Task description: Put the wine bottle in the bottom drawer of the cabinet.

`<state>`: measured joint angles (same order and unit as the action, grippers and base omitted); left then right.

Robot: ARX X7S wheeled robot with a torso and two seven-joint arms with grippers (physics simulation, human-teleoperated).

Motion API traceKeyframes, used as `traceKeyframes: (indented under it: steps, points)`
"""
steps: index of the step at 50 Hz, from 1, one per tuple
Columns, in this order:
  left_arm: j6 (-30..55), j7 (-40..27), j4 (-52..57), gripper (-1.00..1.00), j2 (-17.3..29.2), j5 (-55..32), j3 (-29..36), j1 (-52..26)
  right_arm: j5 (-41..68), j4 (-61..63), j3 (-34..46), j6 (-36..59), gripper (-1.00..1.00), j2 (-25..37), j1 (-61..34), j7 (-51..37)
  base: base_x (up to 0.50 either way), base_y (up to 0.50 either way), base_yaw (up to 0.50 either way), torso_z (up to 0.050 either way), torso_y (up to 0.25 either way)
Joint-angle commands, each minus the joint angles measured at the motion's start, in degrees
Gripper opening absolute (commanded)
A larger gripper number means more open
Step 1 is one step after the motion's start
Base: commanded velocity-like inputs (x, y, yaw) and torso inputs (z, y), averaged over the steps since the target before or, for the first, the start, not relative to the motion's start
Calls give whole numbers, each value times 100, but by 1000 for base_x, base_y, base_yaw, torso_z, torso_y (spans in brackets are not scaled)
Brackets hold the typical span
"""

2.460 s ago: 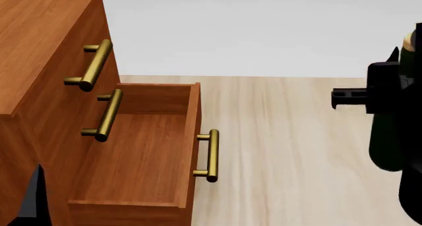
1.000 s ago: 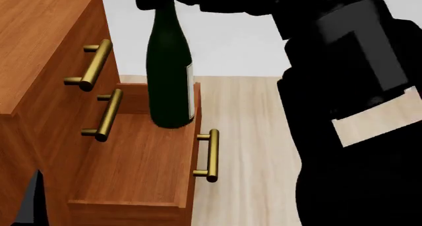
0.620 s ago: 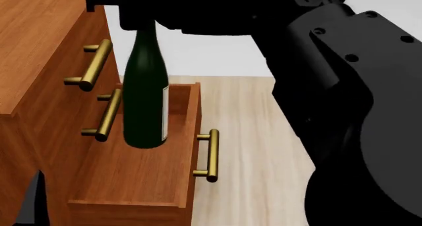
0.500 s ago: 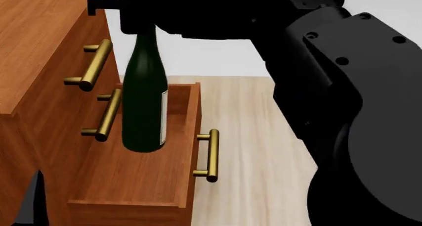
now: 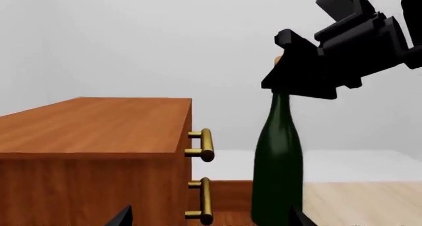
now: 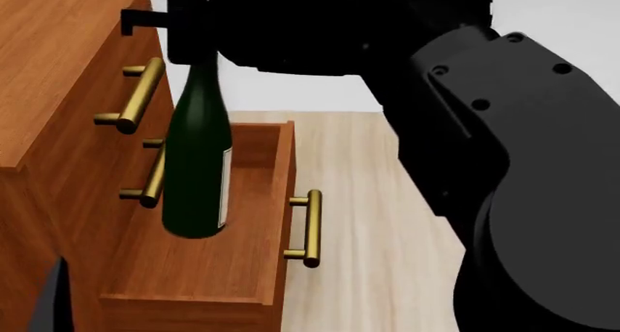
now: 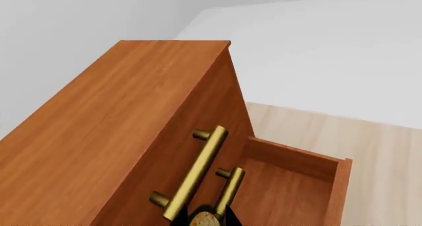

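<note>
head view: my right gripper is clamped on the neck of the wine bottle, hanging it upright over the pulled-out bottom drawer of the cabinet, close to the upper handles; can't tell my left gripper's state.

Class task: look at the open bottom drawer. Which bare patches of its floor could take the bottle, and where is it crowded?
The reddish-brown bottom drawer is empty. Its floor is bare between the side walls, from the near end wall to the far one. The tall dark green glass wine bottle, hanging upright from the right hand, is above it. It is tight beside the cabinet's brass handles.
</note>
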<state>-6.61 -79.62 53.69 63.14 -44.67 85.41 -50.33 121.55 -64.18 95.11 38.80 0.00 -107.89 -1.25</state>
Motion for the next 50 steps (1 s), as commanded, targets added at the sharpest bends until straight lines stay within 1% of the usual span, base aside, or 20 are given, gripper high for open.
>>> traceKeyframes:
  steps: [1,14,18,50]
  points:
    - [-34,81,-66,100,-13,-24,2,46,-119,111,-141,9,-100,0,17,123,0,0,0,0,0]
    - [-23,82,-48,100,22,-52,-35,45,-186,186,-161,48,-100,0,92,86,0,0,0,2,-129]
    - [-165,134,-175,100,35,-33,-40,124,-259,180,-175,110,-100,0,86,125,0,0,0,3,-147]
    - [-127,178,-72,100,40,37,-89,154,-402,335,-211,146,-100,0,245,54,0,0,0,3,-147]
